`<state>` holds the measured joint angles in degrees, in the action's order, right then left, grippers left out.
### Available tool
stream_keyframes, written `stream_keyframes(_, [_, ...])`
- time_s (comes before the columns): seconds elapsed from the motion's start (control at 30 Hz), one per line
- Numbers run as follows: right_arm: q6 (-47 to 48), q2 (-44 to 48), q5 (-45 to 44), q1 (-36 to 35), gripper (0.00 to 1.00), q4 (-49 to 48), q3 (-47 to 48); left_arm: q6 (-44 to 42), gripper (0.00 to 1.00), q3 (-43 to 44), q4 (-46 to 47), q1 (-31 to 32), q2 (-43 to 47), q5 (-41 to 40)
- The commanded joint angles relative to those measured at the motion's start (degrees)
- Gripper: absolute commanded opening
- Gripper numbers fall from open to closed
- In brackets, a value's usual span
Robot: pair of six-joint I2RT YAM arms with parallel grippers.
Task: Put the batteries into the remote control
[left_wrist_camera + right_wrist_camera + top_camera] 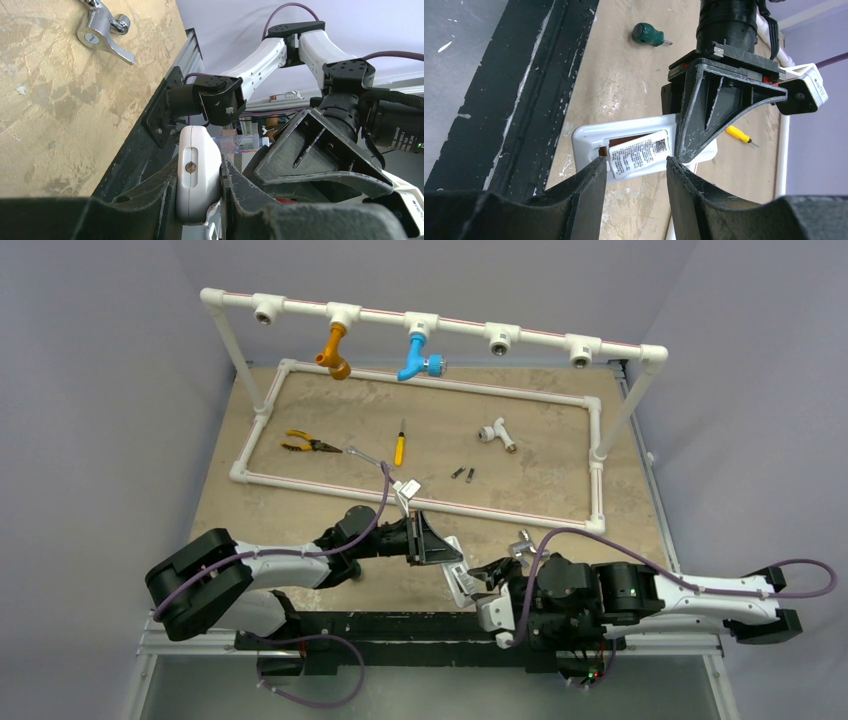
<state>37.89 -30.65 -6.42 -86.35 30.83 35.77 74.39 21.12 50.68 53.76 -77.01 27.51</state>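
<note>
The left gripper is clamped on the remote control at lower centre, bay turned toward the right gripper — whose parted fingers flank the labelled battery cover; whether they pinch it, I cannot tell. The batteries lie mid-frame, waiting.

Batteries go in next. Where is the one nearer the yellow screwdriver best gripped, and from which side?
Probably mid-body, from straight above, jaws closing across its width: the battery lies flat on the table, a slim cylinder, with its twin close beside it, leaving a tight gap.
</note>
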Motion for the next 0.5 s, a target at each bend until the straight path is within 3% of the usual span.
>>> stream_keyframes(0.0, [-0.84, 0.99, -0.49, 0.31, 0.45, -0.04, 2.25, 0.07, 0.00, 1.97, 3.48, 0.65, 0.07, 2.55])
stream_keyframes(0.47, [-2.52, -0.33, 2.78, 0.39, 0.49, 1.86, 1.67, 0.81, 0.00, 2.60, 3.38, 0.70, -0.12, 2.38])
